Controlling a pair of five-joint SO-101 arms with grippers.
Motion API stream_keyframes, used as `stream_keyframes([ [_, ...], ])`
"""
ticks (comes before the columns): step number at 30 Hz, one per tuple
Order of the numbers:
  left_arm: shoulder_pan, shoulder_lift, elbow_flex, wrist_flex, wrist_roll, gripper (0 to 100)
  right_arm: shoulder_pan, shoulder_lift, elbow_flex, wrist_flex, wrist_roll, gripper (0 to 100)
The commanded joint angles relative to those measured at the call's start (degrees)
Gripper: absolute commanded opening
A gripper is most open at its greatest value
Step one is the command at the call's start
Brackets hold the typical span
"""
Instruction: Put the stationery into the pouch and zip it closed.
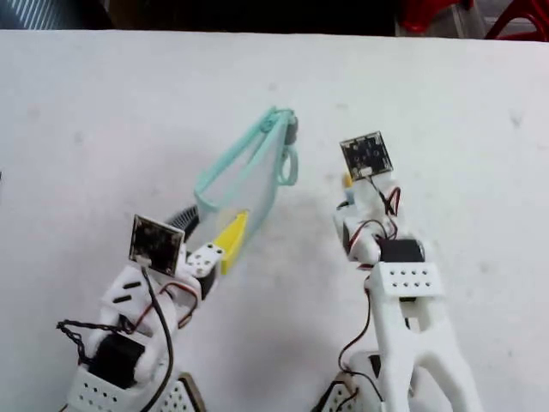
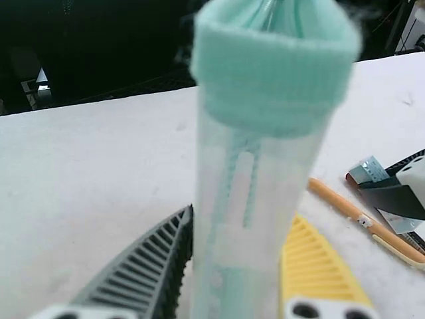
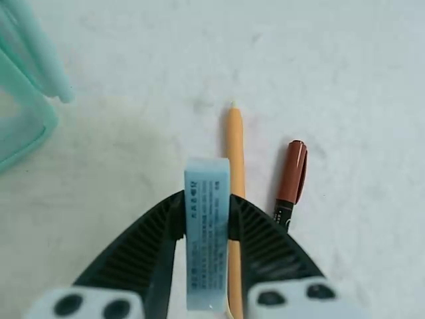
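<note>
A clear pouch (image 1: 244, 172) with mint-green trim lies slanted at the table's middle. My left gripper (image 1: 210, 225) is shut on its near end, one grey finger and one yellow finger (image 2: 319, 266) pinching the pouch (image 2: 265, 133). To the right, my right gripper (image 3: 207, 199) is shut on a blue-and-white eraser (image 3: 207, 232), held just above the table. Under it lies an orange pencil (image 3: 234, 146), with a brown pen (image 3: 292, 179) beside it. The pouch's corner (image 3: 23, 113) is off to one side of them. The left wrist view also catches the pencil (image 2: 358, 216) and the eraser (image 2: 367, 171).
The white table (image 1: 103, 112) stretches wide on all sides of the pouch. Its far edge meets a dark background, with red chair parts (image 1: 446, 13) beyond. Both arms' bases and cables (image 1: 163, 343) crowd the near edge.
</note>
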Motion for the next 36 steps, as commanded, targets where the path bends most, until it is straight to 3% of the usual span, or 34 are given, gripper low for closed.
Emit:
stream_keyframes([
  [1,0.66,0.04,-0.26,-1.05,-0.44,21,0.04,-2.15,-0.18,-1.1,0.09,1.7],
  [11,-0.13,0.04,-0.53,-0.88,0.09,21,0.75,-1.8,-0.09,-2.77,0.09,1.7],
  [16,-4.97,0.04,-0.62,-0.88,6.68,21,2.15,-1.8,-0.09,-3.82,0.0,1.7],
  [23,-1.1,0.04,-0.35,-0.7,-0.09,21,1.8,-2.33,0.79,-4.0,0.0,1.7],
  [33,-0.75,0.04,-0.44,-0.7,0.09,21,2.15,-4.44,0.62,-4.7,-0.18,1.7],
  [36,-1.27,0.04,-0.44,-0.62,3.52,21,1.8,-12.79,0.62,-4.09,-5.89,1.7],
])
